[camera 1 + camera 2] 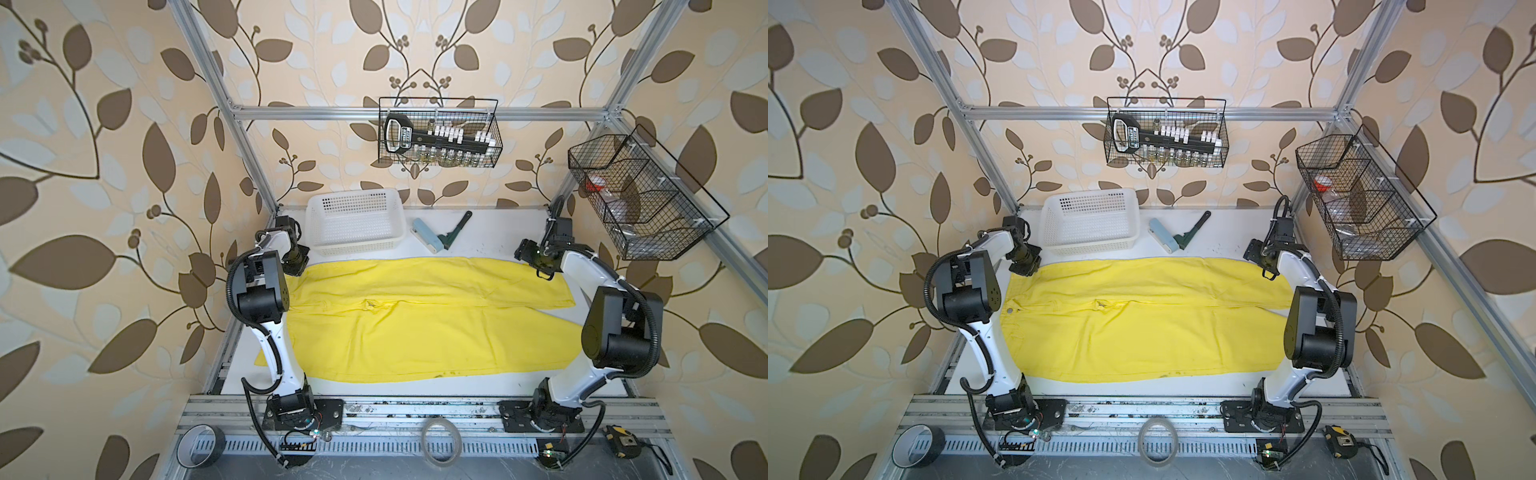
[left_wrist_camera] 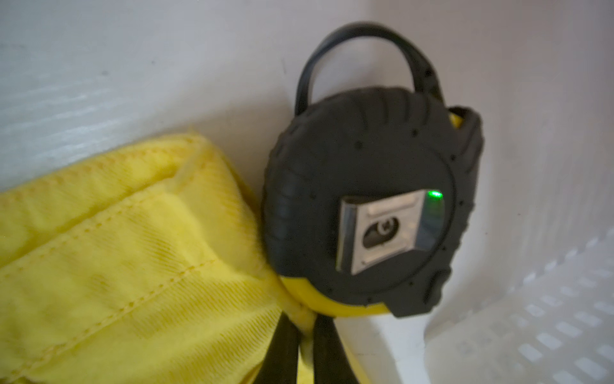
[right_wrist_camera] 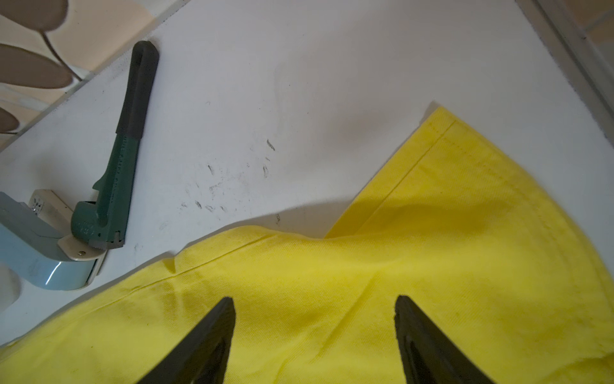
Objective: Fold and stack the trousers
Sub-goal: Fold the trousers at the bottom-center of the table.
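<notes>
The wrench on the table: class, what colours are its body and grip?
The wrench has a dark green body and black grip, clearest in the right wrist view.

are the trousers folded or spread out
Spread out: the trousers lie flat on the table, both legs at full length side by side.

We see the trousers [image 1: 415,324] in a bright, plain yellow, with seams of the same yellow and a few small dark specks near one edge. The tabletop [image 1: 490,245] is white with some grey scuffs. The basket [image 1: 353,224] is white with a pattern of small holes. The wallpaper [image 1: 104,166] is beige with brown and pale grey leaves. The wrench [image 3: 113,186] is dark green with a black handle, the lint roller [image 3: 36,262] pale blue and grey, the tape measure [image 2: 365,159] black and yellow, the right gripper [image 3: 314,299] black.
</notes>
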### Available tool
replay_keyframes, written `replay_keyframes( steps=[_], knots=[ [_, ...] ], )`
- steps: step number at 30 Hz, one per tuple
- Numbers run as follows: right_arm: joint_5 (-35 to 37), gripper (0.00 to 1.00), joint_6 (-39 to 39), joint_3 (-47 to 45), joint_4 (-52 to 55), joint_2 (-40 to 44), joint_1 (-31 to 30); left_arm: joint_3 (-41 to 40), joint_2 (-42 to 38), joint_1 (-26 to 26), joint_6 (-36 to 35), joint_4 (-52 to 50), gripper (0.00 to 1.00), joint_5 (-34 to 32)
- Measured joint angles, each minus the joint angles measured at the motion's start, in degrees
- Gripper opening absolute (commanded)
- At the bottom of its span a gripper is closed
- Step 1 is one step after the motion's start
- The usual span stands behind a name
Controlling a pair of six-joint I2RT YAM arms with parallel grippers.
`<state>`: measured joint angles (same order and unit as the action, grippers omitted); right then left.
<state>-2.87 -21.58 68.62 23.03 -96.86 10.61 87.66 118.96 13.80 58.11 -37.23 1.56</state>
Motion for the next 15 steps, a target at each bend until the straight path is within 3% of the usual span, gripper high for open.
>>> replay_keyframes(
  steps=[8, 15],
  knots=[
    [-0.1, 0.76, -0.2, 3.1, 0.3, -2.1, -0.2, -0.7, -1.8, 0.0, -1.9, -0.4, 0.0, -0.1],
    [1.4, 0.76, -4.5, 10.4, 0.1, -10.1, -1.3, -7.8, -13.1, 0.0, -3.3, -0.1, 0.0, 0.2]
  ],
)
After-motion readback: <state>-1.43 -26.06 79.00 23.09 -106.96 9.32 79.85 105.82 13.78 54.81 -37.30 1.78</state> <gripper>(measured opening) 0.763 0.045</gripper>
